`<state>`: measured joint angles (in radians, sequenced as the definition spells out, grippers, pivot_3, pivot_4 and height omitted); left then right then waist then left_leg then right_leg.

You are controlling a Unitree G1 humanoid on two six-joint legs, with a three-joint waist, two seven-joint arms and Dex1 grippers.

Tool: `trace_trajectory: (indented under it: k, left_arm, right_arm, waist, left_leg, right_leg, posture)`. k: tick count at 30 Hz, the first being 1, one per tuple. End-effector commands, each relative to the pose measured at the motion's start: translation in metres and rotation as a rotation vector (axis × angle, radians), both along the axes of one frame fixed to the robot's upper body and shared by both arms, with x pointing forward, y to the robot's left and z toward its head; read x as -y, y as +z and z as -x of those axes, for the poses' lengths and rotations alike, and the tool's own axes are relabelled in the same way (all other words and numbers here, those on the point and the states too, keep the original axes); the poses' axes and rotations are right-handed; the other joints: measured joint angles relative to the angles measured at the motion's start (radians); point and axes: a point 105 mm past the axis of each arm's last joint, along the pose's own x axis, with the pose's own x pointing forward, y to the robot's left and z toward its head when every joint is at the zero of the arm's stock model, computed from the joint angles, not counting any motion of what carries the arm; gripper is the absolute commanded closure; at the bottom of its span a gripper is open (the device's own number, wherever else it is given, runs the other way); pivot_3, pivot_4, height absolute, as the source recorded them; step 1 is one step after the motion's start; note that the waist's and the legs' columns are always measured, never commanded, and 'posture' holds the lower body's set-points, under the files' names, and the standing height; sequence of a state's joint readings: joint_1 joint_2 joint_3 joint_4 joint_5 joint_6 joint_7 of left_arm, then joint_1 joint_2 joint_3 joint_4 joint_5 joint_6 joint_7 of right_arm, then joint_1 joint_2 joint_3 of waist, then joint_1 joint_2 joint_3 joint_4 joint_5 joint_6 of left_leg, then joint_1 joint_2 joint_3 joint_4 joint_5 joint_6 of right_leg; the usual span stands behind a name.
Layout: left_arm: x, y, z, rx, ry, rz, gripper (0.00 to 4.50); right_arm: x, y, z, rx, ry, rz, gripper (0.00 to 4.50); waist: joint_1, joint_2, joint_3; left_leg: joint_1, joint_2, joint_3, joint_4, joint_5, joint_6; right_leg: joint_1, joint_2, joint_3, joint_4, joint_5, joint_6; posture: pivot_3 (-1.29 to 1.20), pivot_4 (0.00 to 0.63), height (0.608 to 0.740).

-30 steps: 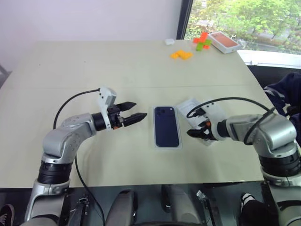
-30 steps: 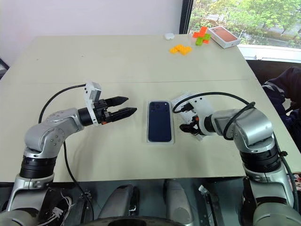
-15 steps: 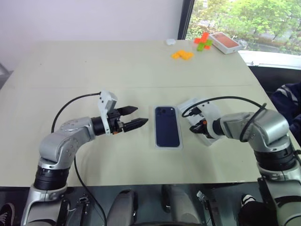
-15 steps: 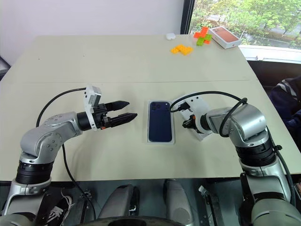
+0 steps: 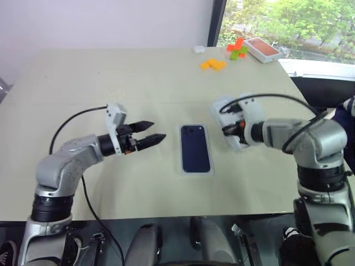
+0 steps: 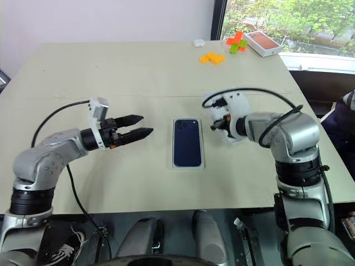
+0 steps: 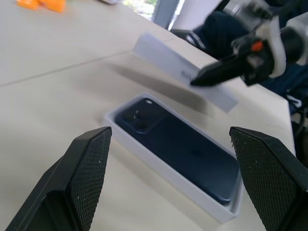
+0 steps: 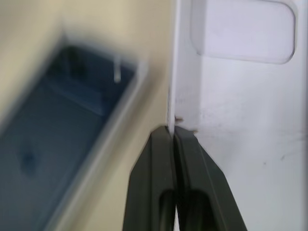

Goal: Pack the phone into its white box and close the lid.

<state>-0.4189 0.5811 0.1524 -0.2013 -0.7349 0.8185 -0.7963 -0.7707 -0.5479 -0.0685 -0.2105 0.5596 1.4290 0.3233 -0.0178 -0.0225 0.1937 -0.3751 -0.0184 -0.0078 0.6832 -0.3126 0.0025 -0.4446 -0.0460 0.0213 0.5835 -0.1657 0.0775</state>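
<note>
Phone in its tray, lid pinched at the edge

We see the phone, slim, dark navy and glossy, lying flat inside the white box, a shallow cardboard tray at the middle of the pale bench; its long axis runs away from us, camera cluster at the far end. Our right pincer is pressed together on the thin wall of the white lid, held tilted just right of the box. Our left pincer hangs spread, left of the box.
</note>
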Motion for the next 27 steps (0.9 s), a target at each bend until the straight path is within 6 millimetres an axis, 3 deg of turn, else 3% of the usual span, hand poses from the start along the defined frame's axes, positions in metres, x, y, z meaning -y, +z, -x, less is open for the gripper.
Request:
trace_trajectory:
  k: [1, 6, 8, 15, 20, 27]
  left_arm:
    - [-0.009, 0.02, -0.004, 0.056, 0.007, 0.035, 0.34]
    - [-0.025, 0.041, 0.003, 0.143, -0.035, 0.053, 0.34]
    - [-0.034, 0.05, 0.01, 0.162, -0.066, 0.055, 0.34]
    - [-0.047, 0.052, 0.022, 0.122, -0.09, 0.069, 0.34]
    - [-0.062, 0.055, 0.029, 0.09, -0.101, 0.068, 0.34]
    - [-0.054, 0.048, 0.03, 0.077, -0.101, 0.081, 0.34]
  right_arm:
    - [-0.017, 0.047, -0.006, 0.054, 0.034, -0.329, 4.44]
    - [-0.049, 0.082, 0.003, 0.015, 0.188, -0.707, 4.44]
    - [-0.06, 0.086, 0.008, -0.013, 0.263, -0.848, 4.44]
    - [-0.082, 0.047, 0.025, -0.183, 0.321, -1.037, 4.44]
    - [-0.088, 0.04, 0.03, -0.257, 0.347, -1.152, 4.44]
    - [-0.1, 0.021, 0.049, -0.387, 0.353, -1.205, 4.44]
  waist:
    - [0.0, 0.0, 0.0]
    - [0.003, 0.001, 0.0]
    - [0.003, 0.001, 0.0]
    - [-0.003, 0.002, 0.001]
    - [-0.015, 0.002, 0.001]
    - [-0.03, 0.002, 0.001]
  left_leg:
    - [0.0, 0.0, 0.0, 0.0, 0.0, 0.0]
    - [0.0, 0.001, -0.001, 0.0, 0.0, 0.0]
    - [-0.002, 0.0, -0.002, -0.002, 0.0, 0.0]
    - [-0.006, -0.004, 0.0, -0.003, 0.0, 0.0]
    - [-0.015, -0.002, 0.001, 0.0, 0.0, -0.001]
    - [-0.014, -0.001, 0.0, 0.0, 0.001, -0.001]
  right_leg:
    - [0.0, 0.0, 0.0, 0.0, 0.0, 0.0]
    - [-0.001, -0.001, -0.001, 0.003, 0.001, -0.001]
    - [-0.003, -0.002, -0.002, 0.004, 0.001, -0.001]
    - [-0.006, -0.007, -0.001, 0.004, 0.001, -0.001]
    - [-0.02, -0.005, 0.001, 0.012, 0.001, -0.001]
    - [-0.019, -0.003, 0.001, 0.012, 0.0, -0.001]
  posture:
    - [0.0, 0.15, 0.74]
    - [0.0, 0.15, 0.74]
    - [0.0, 0.15, 0.74]
    - [0.0, 0.15, 0.74]
    - [0.0, 0.15, 0.74]
    - [0.0, 0.15, 0.74]
